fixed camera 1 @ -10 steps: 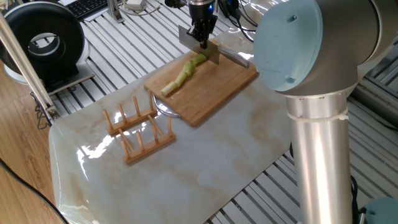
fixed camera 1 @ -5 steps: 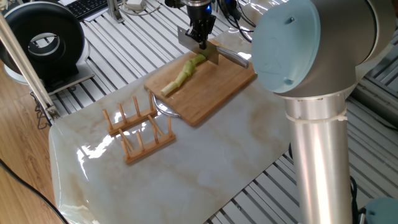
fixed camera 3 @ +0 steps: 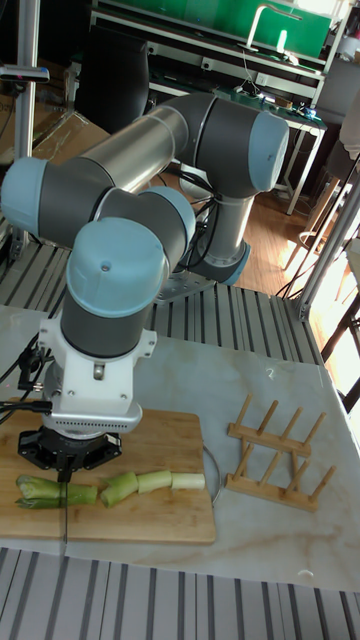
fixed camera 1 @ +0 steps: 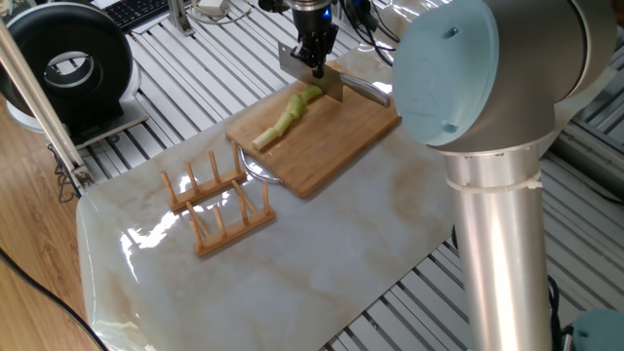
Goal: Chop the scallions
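The scallions (fixed camera 1: pixel 285 117) lie diagonally on a wooden cutting board (fixed camera 1: pixel 341 136). In the tall fixed view the scallions (fixed camera 3: pixel 118 487) show as several pale-green segments in a row, with a darker leafy end at the left. My gripper (fixed camera 1: pixel 317 64) is shut on the top edge of a silver knife (fixed camera 1: pixel 333 86), whose blade stands across the stalk's green end. In the tall fixed view the gripper (fixed camera 3: pixel 65 458) hangs over the board (fixed camera 3: pixel 150 520), and the knife (fixed camera 3: pixel 66 512) appears edge-on as a thin line crossing the stalk near its left end.
A wooden peg rack (fixed camera 1: pixel 219 205) stands on the marble slab in front of the board, also seen as the rack (fixed camera 3: pixel 280 455) to its right. A metal ring (fixed camera 1: pixel 255 171) pokes out from under the board. A black round device (fixed camera 1: pixel 68 68) sits far left. My arm's elbow (fixed camera 1: pixel 497 97) fills the right foreground.
The arm's elbow has drifted slightly to the left and the gripper with the knife has stayed in place. The scallions and board have not moved.
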Controlling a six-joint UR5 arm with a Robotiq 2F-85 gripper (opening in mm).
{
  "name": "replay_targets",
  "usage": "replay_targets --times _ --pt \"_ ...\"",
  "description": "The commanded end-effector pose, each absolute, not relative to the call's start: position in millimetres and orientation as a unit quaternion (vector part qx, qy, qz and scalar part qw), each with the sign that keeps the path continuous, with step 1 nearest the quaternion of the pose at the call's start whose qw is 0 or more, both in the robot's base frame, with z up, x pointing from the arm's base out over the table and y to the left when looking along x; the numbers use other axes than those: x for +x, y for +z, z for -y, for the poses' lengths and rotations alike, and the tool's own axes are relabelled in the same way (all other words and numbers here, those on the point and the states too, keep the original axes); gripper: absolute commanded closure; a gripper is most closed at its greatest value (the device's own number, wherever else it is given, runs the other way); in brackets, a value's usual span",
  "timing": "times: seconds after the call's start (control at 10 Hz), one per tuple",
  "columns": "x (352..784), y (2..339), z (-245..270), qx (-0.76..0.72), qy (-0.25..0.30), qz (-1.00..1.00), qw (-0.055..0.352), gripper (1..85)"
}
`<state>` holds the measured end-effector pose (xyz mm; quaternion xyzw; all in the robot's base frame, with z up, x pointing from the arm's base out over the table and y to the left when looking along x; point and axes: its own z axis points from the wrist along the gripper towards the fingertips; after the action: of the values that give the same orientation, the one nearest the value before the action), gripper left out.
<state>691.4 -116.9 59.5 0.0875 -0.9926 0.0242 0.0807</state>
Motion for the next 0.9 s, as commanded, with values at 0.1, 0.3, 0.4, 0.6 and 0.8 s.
replay_targets --times 0.1,0.3,0.4,0.6,0.8 --pt "690.5 62.2 112.4 0.084 0.02 0.993 0.084 84.3" --pt "691.1 59.2 114.3 0.085 0.02 0.993 0.083 84.3" --pt "691.8 58.3 114.6 0.085 0.017 0.993 0.08 84.3" --pt "694.4 65.4 114.1 0.083 0.019 0.994 0.074 84.3" --pt "701.2 61.8 112.3 0.082 0.01 0.995 0.059 84.3"
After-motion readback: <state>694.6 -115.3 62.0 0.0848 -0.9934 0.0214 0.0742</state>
